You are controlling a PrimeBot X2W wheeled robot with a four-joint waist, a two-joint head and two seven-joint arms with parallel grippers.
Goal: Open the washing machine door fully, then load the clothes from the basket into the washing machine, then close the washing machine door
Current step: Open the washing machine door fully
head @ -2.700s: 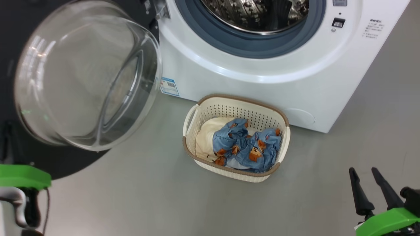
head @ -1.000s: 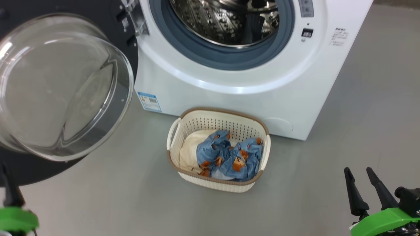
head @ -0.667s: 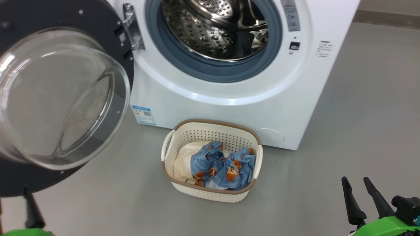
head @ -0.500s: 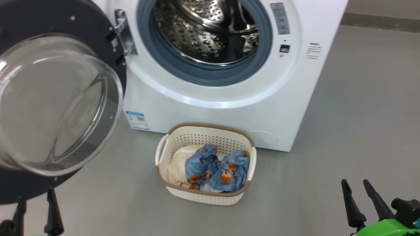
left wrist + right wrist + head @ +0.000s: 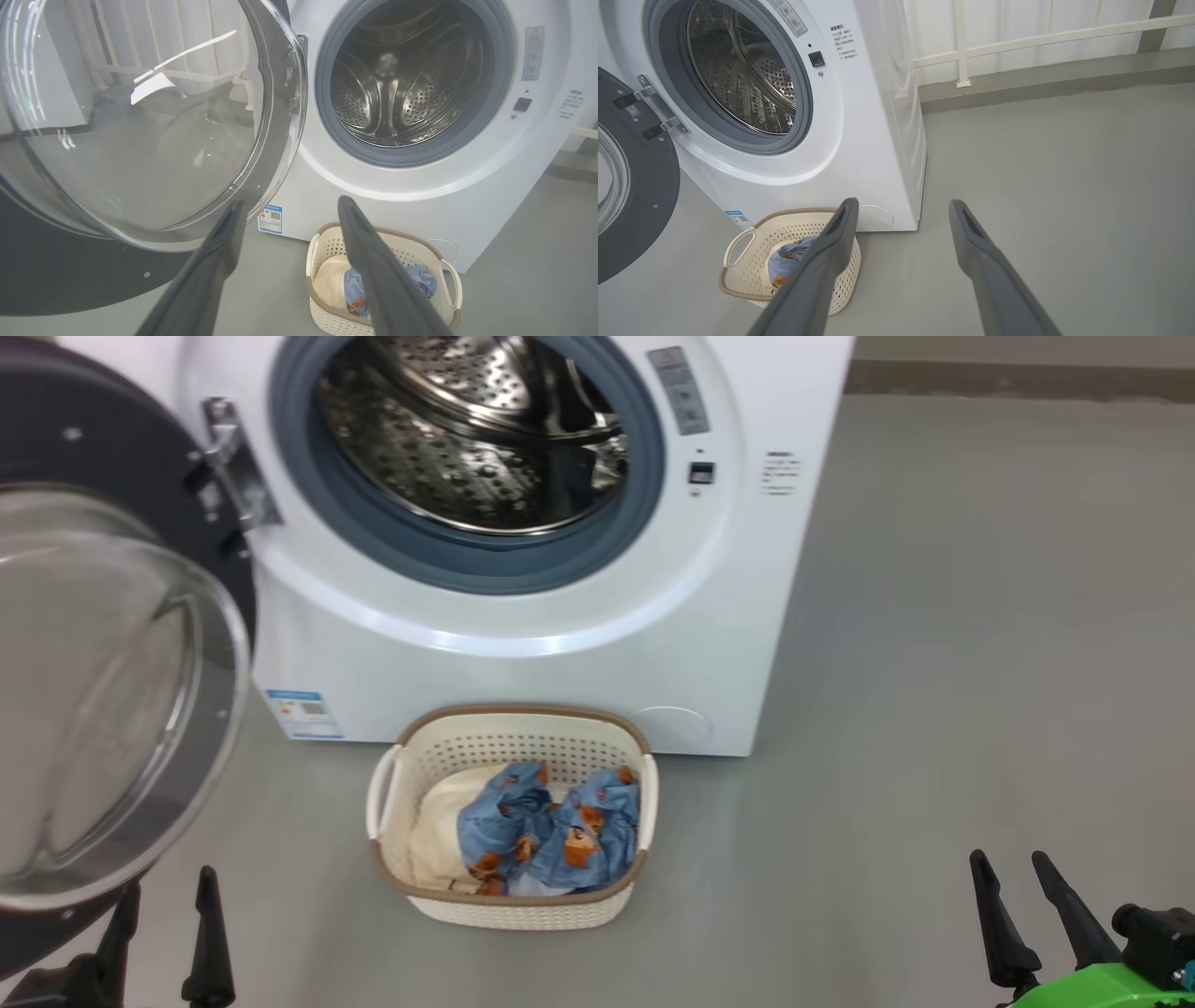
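1. Ahead of both grippers, on the grey floor [image 5: 934,691], the basket [image 5: 512,913] sits at the foot of the washing machine [image 5: 523,672]. Whether the two touch cannot be told. The basket lies ahead and to the right of the left gripper [image 5: 170,879], and is nearer to it than to the right gripper [image 5: 1007,856].
2. Each gripper has its two dark fingers spread wide, with nothing between them.
3. The door [image 5: 112,709] hangs swung wide, just above and in front of the left gripper. The opening step therefore looks done, and the step in hand is judged to be the first pick of the clothes [image 5: 551,826].
4. To do that well, the chosen arm should come down on the basket from above, clear of the door's lower edge.
5. The fingers should stay wide until they straddle a raised fold, then close on the bunched cloth and not on the basket's wall or a handle.
6. A finger snagging the perforated wall could drag or tip so light a basket. The lift should go straight up until the trailing cloth clears the rim.
7. The blue cloth, printed with orange-brown bears, is crumpled in a heap on the side of the basket farther from the left gripper.
8. A plain cream piece [image 5: 431,831] lies beside and partly under it, on the nearer side. Both look soft and limp, and will likely drape when raised.
9. Above and beyond the basket, the steel drum [image 5: 467,429] stands open inside its grey ring and appears empty.
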